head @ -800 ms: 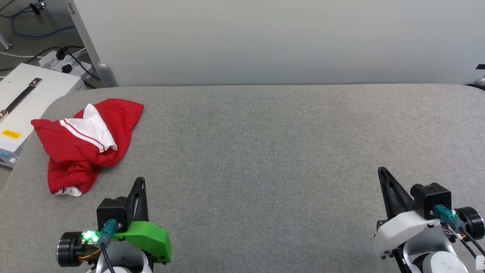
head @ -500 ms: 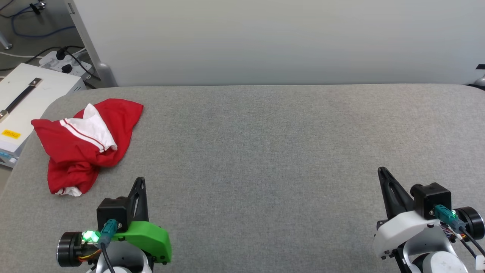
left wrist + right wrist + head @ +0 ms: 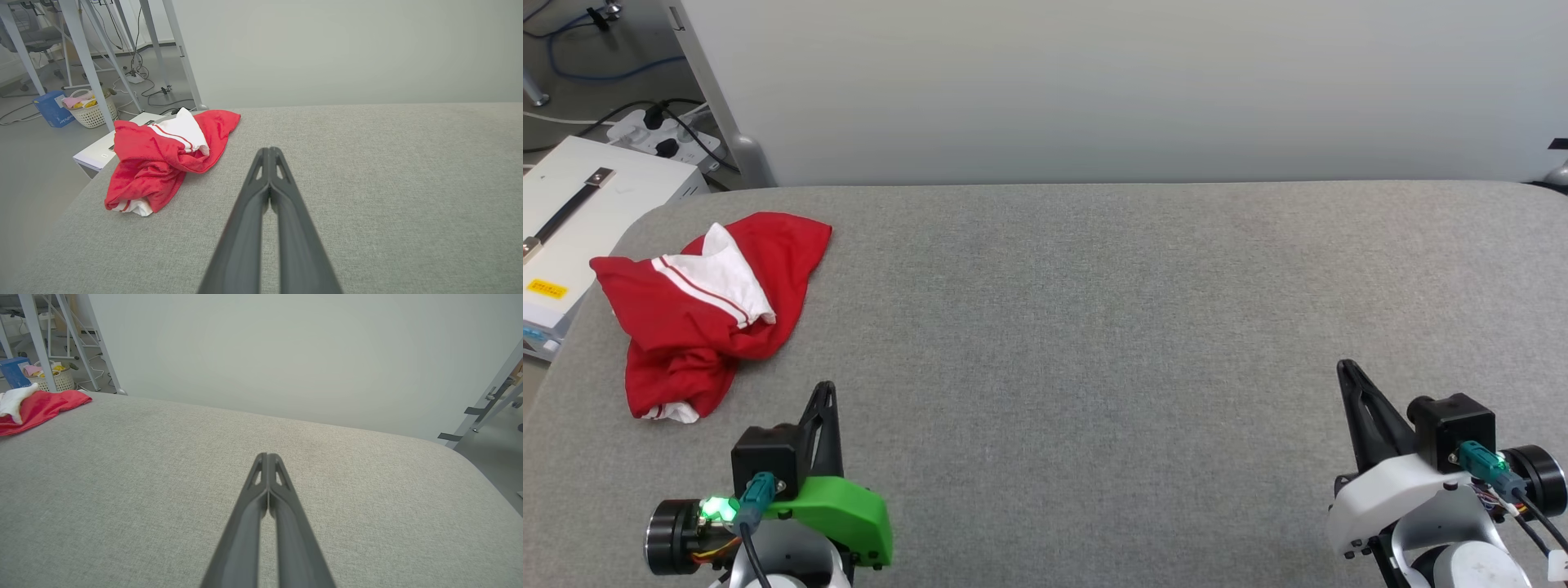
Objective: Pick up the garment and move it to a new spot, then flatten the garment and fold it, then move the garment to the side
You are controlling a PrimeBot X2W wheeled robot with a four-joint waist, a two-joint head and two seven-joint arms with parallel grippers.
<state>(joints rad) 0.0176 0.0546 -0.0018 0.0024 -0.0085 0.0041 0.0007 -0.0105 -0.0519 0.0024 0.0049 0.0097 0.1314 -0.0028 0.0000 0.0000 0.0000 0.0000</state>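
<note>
Garment (image 3: 698, 314): red T-shirt with a white sleeve and red-striped trim. It lies crumpled in a heap at the left end of the grey fabric-covered table (image 3: 1094, 327), lettering hidden.
Left gripper (image 3: 824, 387): fingers pressed together, holding nothing, near the heap but apart from it.
Right gripper (image 3: 1342, 367): fingers pressed together, holding nothing, well apart from the heap at the table's right.
White case (image 3: 572, 212): beside the table's left edge.

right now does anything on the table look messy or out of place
The shirt lies crumpled in a heap near the far left corner of the table, a white sleeve bunched on top and its left tip at the edge. Nothing else looks odd.
</note>
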